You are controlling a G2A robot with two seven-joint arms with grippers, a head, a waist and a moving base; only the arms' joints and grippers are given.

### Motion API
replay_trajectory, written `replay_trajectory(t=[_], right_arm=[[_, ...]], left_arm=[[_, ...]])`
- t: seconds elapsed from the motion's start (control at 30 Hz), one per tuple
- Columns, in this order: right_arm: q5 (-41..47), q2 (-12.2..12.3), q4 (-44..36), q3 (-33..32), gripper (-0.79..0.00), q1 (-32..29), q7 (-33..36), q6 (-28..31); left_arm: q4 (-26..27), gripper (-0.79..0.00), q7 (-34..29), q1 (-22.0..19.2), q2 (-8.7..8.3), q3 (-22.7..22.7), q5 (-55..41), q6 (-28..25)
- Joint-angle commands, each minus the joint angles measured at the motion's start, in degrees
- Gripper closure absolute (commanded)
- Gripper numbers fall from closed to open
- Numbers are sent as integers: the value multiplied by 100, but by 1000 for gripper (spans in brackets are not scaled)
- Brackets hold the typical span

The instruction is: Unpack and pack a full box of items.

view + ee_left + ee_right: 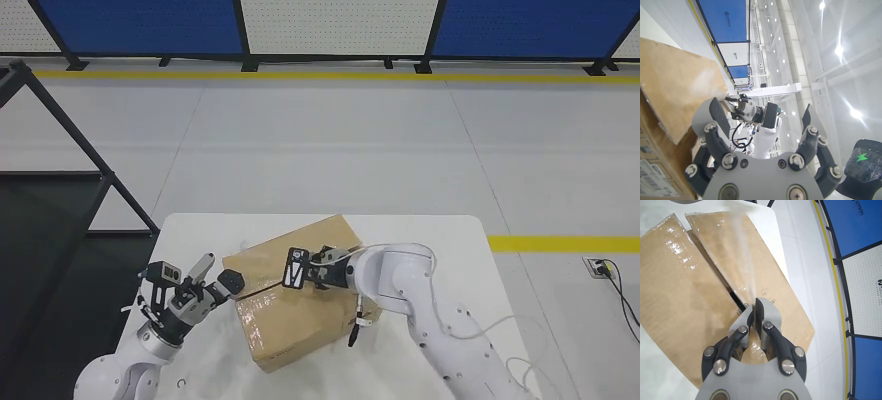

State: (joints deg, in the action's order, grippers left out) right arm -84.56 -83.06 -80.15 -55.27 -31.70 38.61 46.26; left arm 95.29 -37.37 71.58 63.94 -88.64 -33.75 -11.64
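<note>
Counting first: one box [295, 310], brown cardboard, sitting askew on the white counter [440, 240] between the two arms. Two top flaps [668, 275] show in the right wrist view. They are parted along the centre seam, with a narrow dark gap open between them. The far flap is tilted up above the near one. One strip of clear tape [745, 247] runs taut from the far flap's corner down to the right hand [754, 306]. More glossy tape lies along both flap edges. Right hand: clenched, fingers pressed together with the tape end pinched between the pads, poised over the far flap and just above the cardboard. In the top view it sits over the middle of the box top. Left hand [762, 113]: released, fingers spread wide, nothing between them. It points upward just beside the box's left side. One pad [719, 115] is close against the raised flap's edge, contact cannot be told. One white label [651, 172] is stuck on the box wall nearest the left hand.
</note>
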Motion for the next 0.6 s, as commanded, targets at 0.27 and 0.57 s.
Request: replay_trajectory(t=[0.27,0.57], right_arm=[[-156,115,-674,-167,0,-109,-176,339],[-590,267,-1005,-309,0,-78,-532,1174]], left_arm=[[31,-785,-17,49,-2,-55,-21,19],[-33,-785,-36,69,0,-136,-148,-1]])
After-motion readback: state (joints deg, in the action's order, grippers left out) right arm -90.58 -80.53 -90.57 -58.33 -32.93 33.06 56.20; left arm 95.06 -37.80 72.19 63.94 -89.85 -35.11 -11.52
